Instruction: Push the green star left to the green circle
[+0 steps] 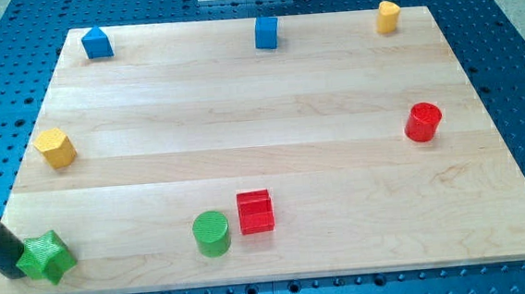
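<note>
The green star (pixel 47 257) lies at the board's bottom left corner. The green circle (pixel 212 233), a short cylinder, stands near the bottom edge, well to the star's right. My rod comes in from the view's left edge, and my tip (pixel 14 271) rests against the star's left side. A red cube (pixel 255 211) sits just right of the green circle, almost touching it.
A yellow hexagonal block (pixel 55 148) is at the left edge. A blue block (pixel 97 43), a blue cube (pixel 267 33) and a yellow heart-shaped block line the top edge. A red cylinder (pixel 423 122) stands at the right. The wooden board (pixel 260 110) lies on a blue perforated table.
</note>
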Robot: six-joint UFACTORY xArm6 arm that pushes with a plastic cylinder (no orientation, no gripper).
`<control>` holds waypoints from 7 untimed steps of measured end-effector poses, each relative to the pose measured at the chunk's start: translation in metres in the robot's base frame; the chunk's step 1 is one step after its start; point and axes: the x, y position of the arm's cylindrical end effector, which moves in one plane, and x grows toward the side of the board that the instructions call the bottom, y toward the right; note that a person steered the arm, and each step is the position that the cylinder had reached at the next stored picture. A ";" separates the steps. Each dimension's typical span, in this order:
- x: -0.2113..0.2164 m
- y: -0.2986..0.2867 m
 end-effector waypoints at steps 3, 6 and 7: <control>-0.009 0.047; 0.022 0.111; 0.010 0.167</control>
